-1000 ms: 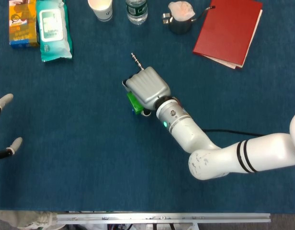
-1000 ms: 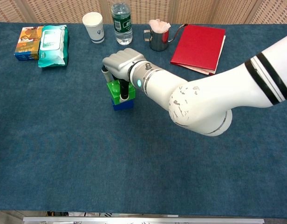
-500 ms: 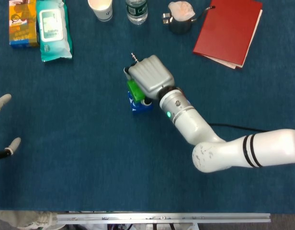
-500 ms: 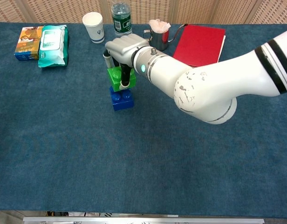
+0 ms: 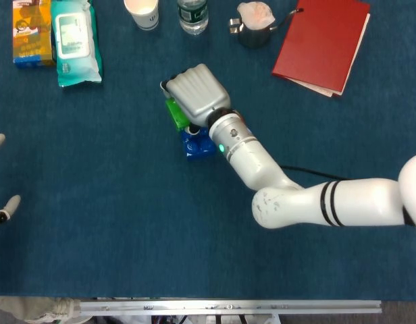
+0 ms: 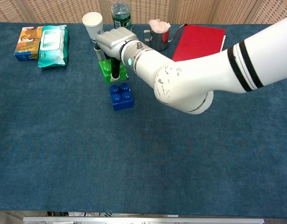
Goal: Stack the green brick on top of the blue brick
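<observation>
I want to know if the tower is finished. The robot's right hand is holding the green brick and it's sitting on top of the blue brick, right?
Not quite. The right hand does hold the green brick, but the brick is not sitting on the blue brick. The chest view shows it held in the air, up and to the left of the blue brick, with all the blue brick's studs bare.
</observation>
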`<state>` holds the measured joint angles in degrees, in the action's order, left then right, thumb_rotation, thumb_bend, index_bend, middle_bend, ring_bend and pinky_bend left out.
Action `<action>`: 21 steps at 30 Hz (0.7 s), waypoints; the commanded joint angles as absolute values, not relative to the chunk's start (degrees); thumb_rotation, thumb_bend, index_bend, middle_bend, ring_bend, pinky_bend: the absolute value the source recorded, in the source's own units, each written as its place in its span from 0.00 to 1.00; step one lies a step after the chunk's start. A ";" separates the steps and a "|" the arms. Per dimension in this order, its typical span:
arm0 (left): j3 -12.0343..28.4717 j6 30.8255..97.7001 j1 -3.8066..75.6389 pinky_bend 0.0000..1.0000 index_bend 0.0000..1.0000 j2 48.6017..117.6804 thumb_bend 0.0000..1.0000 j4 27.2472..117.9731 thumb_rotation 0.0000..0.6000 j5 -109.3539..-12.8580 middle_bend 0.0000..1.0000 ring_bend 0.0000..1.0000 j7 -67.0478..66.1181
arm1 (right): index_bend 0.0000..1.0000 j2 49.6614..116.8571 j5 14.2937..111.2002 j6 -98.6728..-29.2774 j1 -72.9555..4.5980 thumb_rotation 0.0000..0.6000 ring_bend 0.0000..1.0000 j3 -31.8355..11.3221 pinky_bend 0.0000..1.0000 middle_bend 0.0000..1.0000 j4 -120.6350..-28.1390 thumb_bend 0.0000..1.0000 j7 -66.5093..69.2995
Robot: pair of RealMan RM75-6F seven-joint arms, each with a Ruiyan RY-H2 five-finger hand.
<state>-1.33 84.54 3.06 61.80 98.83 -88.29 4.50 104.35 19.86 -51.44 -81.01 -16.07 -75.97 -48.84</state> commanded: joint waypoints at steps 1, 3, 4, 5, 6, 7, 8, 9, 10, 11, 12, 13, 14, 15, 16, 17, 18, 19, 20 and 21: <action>-1.28 84.61 3.00 0.20 0.13 61.68 0.22 98.69 1.00 -88.24 0.21 0.18 4.74 | 0.53 106.15 20.23 -49.60 -81.95 1.00 0.43 -16.57 0.50 0.52 -73.18 0.23 -48.28; -1.27 84.65 2.97 0.20 0.13 61.63 0.22 98.63 1.00 -88.25 0.21 0.18 4.85 | 0.53 107.02 20.41 -48.67 -82.25 1.00 0.43 -16.77 0.50 0.52 -71.61 0.23 -47.84; -1.29 84.66 2.95 0.20 0.13 61.61 0.22 98.62 1.00 -88.29 0.21 0.18 4.91 | 0.53 107.50 20.60 -48.03 -82.42 1.00 0.43 -16.89 0.50 0.52 -70.65 0.23 -47.52; -1.30 84.67 2.94 0.20 0.13 61.59 0.22 98.63 1.00 -88.33 0.21 0.18 4.93 | 0.53 107.88 20.74 -47.54 -82.54 1.00 0.43 -16.99 0.50 0.52 -69.94 0.23 -47.22; -1.31 84.69 2.93 0.20 0.13 61.57 0.22 98.63 1.00 -88.37 0.21 0.18 4.93 | 0.53 108.23 20.93 -47.06 -82.66 1.00 0.43 -17.07 0.50 0.52 -69.23 0.23 -46.96; -1.30 84.74 2.90 0.20 0.13 61.56 0.22 98.64 1.00 -88.38 0.21 0.18 4.93 | 0.53 108.55 21.12 -46.60 -82.79 1.00 0.43 -17.11 0.50 0.52 -68.53 0.23 -46.75; -1.28 84.77 2.87 0.20 0.13 61.56 0.22 98.64 1.00 -88.37 0.21 0.18 4.94 | 0.53 108.97 21.39 -46.10 -82.98 1.00 0.43 -17.16 0.50 0.52 -67.61 0.23 -46.53; -1.28 84.76 2.85 0.20 0.13 61.56 0.22 98.65 1.00 -88.32 0.21 0.18 4.95 | 0.53 109.27 21.68 -45.75 -83.12 1.00 0.43 -17.17 0.50 0.52 -66.95 0.23 -46.38; -1.26 84.75 2.84 0.20 0.13 61.56 0.22 98.62 1.00 -88.26 0.21 0.18 4.97 | 0.53 109.63 21.89 -45.25 -83.29 1.00 0.43 -17.18 0.50 0.52 -66.14 0.23 -46.20; -1.25 84.72 2.83 0.20 0.13 61.56 0.22 98.59 1.00 -88.20 0.21 0.18 4.99 | 0.53 109.92 22.02 -44.87 -83.40 1.00 0.43 -17.24 0.50 0.52 -65.54 0.23 -46.01; -1.24 84.68 2.83 0.20 0.13 61.56 0.22 98.59 1.00 -88.16 0.21 0.18 5.01 | 0.53 110.19 22.09 -44.44 -83.51 1.00 0.43 -17.27 0.50 0.52 -64.95 0.23 -45.84; -1.27 84.64 2.81 0.20 0.13 61.56 0.22 98.54 1.00 -88.11 0.21 0.18 5.05 | 0.53 110.60 22.18 -43.87 -83.65 1.00 0.43 -17.33 0.50 0.52 -64.11 0.23 -45.57; -1.25 84.60 2.80 0.20 0.13 61.56 0.22 98.52 1.00 -88.06 0.21 0.18 5.10 | 0.53 110.93 22.27 -43.43 -83.78 1.00 0.43 -17.34 0.50 0.52 -63.44 0.23 -45.41; -1.24 84.58 2.79 0.20 0.13 61.57 0.22 98.50 1.00 -87.99 0.21 0.18 5.15 | 0.53 111.24 22.34 -42.92 -83.91 1.00 0.43 -17.33 0.50 0.52 -62.75 0.23 -45.26; -1.27 84.50 2.76 0.20 0.13 61.55 0.22 98.45 1.00 -87.88 0.21 0.18 5.21 | 0.53 111.66 22.41 -42.30 -84.08 1.00 0.43 -17.39 0.50 0.52 -61.86 0.23 -44.98; -1.28 84.45 2.73 0.20 0.13 61.52 0.22 98.44 1.00 -87.80 0.21 0.18 5.28 | 0.53 111.99 22.54 -41.86 -84.22 1.00 0.43 -17.44 0.50 0.52 -61.18 0.23 -44.76; -1.30 84.43 2.70 0.20 0.13 61.49 0.22 98.44 1.00 -87.75 0.21 0.18 5.37 | 0.53 112.30 22.65 -41.42 -84.36 1.00 0.43 -17.49 0.50 0.52 -60.53 0.23 -44.55; -1.32 84.36 2.67 0.20 0.13 61.44 0.22 98.40 1.00 -87.64 0.21 0.18 5.47 | 0.53 112.68 22.77 -40.84 -84.53 1.00 0.43 -17.56 0.50 0.52 -59.78 0.23 -44.28; -1.32 84.30 2.65 0.20 0.13 61.41 0.22 98.34 1.00 -87.55 0.21 0.18 5.56 | 0.53 112.91 22.89 -40.45 -84.64 1.00 0.43 -17.56 0.50 0.52 -59.30 0.23 -44.12; -1.31 84.26 2.63 0.20 0.13 61.38 0.22 98.32 1.00 -87.45 0.21 0.18 5.64 | 0.53 113.07 23.07 -40.05 -84.75 1.00 0.43 -17.58 0.50 0.52 -58.95 0.23 -43.93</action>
<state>-1.31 84.27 2.64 61.39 98.33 -87.46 5.62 112.67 22.80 -40.55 -84.49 -17.51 -59.41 -44.27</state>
